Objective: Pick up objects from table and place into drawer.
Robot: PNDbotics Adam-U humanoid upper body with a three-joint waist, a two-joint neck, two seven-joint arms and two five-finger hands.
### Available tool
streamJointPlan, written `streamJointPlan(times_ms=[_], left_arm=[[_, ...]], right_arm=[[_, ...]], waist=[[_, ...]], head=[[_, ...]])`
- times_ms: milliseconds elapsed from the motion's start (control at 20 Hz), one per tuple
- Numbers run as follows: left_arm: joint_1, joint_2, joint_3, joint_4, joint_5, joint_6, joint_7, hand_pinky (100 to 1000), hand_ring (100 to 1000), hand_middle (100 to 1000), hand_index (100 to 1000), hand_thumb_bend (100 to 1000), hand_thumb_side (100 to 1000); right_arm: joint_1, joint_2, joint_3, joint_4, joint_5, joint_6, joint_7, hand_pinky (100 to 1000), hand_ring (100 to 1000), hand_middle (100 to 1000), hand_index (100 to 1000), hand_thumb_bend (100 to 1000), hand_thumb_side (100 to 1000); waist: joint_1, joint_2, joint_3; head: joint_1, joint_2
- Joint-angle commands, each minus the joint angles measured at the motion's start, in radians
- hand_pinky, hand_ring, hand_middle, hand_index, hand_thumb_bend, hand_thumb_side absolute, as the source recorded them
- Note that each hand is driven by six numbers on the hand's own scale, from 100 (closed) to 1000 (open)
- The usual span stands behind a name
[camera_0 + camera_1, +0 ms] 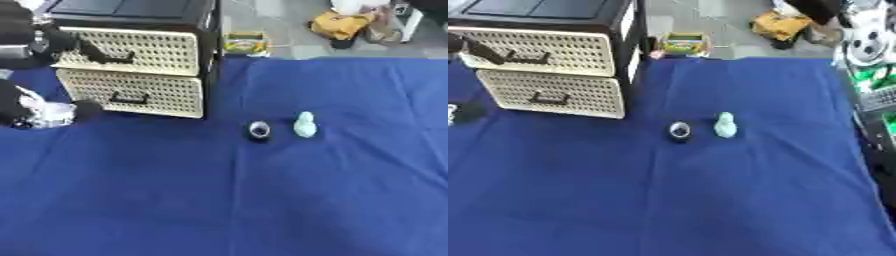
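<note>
A black drawer unit (208, 60) stands at the table's back left, with two cream perforated drawers, both closed. My left hand (77, 46) comes in from the left edge and is at the black handle of the upper drawer (131, 50); its grip is too blurred to read. On the blue cloth right of the unit lie a small black round object (259, 130) with a pale centre and a pale teal figurine (304, 125), upright and close beside it. Neither hand is near them. My right hand shows in part at the top right.
A black and silver shape (37, 113) sits at the left edge by the lower drawer (131, 92); I cannot tell whether it is part of my arm. A green-yellow box (245, 43) lies beyond the far edge. Equipment (874, 75) lines the right side.
</note>
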Motion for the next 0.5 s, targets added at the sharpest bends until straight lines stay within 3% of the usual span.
streamJointPlan(times_ms=[50, 250, 500], left_arm=[[-0.015, 0.025, 0.007, -0.012, 0.0, 0.018, 0.012, 100, 100, 100, 909, 203, 993], [-0.047, 0.048, -0.009, -0.005, 0.026, 0.044, -0.023, 100, 100, 100, 901, 242, 981], [-0.095, 0.069, -0.035, 0.085, 0.049, 0.066, -0.053, 100, 100, 100, 889, 305, 899]], right_arm=[[-0.02, -0.017, -0.002, -0.003, 0.012, -0.004, 0.001, 584, 532, 563, 765, 484, 903], [-0.026, -0.021, 0.004, 0.001, 0.015, -0.007, 0.005, 584, 533, 563, 765, 487, 904], [-0.031, -0.028, 0.007, 0.004, 0.02, -0.011, 0.008, 585, 533, 564, 765, 489, 906]], waist=[[0.002, -0.02, 0.001], [0.005, -0.017, 0.0], [0.011, -0.013, -0.004]], head=[[0.004, -0.007], [0.005, -0.007], [0.021, 0.009]])
